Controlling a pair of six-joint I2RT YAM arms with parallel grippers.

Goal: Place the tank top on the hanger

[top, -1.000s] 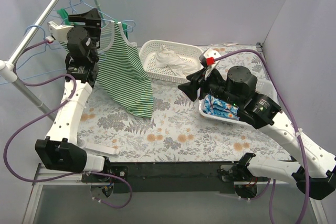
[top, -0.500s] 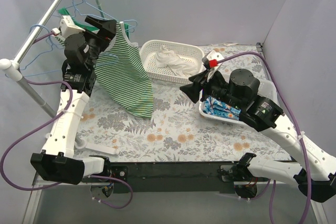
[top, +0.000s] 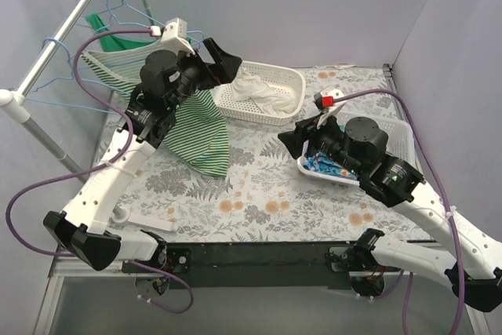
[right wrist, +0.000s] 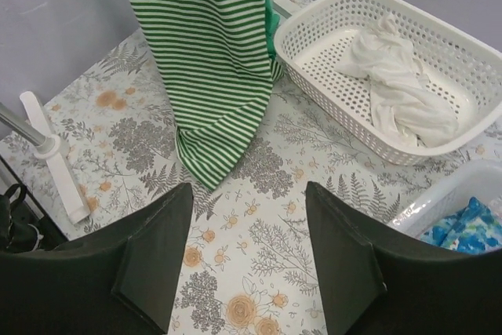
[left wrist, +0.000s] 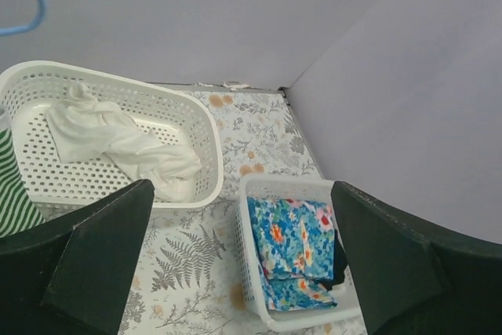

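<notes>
Floral cloth is being used to cover the table. The striped tank top is being hung from the rail at the left beside a light-blue hanger, its hem trailing on the cloth. The left gripper is being held wide open, empty, by the white basket. The right gripper is being held open, empty, above the table.

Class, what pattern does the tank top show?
The tank top has thin green-and-white stripes; right wrist view shows it best.

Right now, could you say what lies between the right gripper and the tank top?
Only bare floral tablecloth separates the right gripper from the tank top in the right wrist view.
</notes>
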